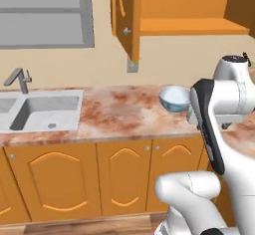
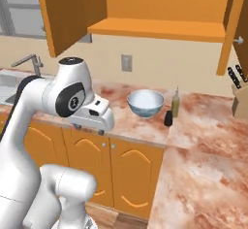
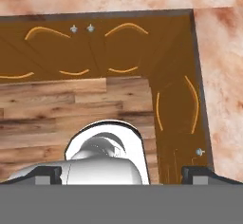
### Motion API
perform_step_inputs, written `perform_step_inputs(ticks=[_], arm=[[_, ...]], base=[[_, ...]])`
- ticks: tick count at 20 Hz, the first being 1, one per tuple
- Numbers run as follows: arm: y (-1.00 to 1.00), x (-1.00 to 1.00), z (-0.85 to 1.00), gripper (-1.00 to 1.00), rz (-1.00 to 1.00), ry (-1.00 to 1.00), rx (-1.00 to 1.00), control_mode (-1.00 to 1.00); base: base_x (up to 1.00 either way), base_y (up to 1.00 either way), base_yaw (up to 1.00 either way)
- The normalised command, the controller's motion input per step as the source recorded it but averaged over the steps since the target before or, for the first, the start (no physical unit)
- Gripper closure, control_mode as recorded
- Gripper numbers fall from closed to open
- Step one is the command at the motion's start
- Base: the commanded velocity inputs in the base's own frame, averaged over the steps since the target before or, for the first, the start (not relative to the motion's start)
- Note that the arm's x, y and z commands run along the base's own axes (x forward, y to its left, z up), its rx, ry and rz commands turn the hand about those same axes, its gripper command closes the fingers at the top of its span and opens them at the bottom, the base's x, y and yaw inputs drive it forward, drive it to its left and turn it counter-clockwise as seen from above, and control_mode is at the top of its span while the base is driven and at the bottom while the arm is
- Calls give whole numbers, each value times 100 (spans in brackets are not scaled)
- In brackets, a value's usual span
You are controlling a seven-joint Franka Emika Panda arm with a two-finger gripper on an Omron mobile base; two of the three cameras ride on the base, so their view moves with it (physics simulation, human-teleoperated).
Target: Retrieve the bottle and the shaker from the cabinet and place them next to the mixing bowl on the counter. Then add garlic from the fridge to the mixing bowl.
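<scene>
The mixing bowl (image 2: 145,102), white and pale blue, stands on the marble counter (image 2: 203,140); it also appears in the left base view (image 1: 175,98). Just right of it stands the slim olive bottle (image 2: 175,103), and the small dark shaker (image 2: 168,118) sits in front of the bottle. My gripper (image 2: 90,128) hangs off the counter's front edge, left of the bowl, and points down. In the hand view its fingertips (image 3: 47,173) stand far apart, open, with nothing between them, over the wooden floor (image 3: 61,104). The cabinet shelf (image 2: 160,29) above is bare. The garlic and fridge are out of view.
The upper cabinet's doors (image 2: 68,14) hang open above the counter. A sink (image 1: 40,110) with a faucet (image 1: 17,79) lies at the left. A knife block (image 2: 240,99) stands at the far right. Lower cabinet fronts (image 1: 119,176) run under the counter.
</scene>
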Motion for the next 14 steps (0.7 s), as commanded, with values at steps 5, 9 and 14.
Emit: perform_step_inputs(ticks=[5, 9, 14], arm=[[0, 0, 0, -100, 0, 0, 0, 100], [0, 0, 0, -100, 0, 0, 0, 100], [0, 0, 0, -100, 0, 0, 0, 100]], base=[[-18, 36, 97], [-11, 39, 98], [-10, 33, 100]])
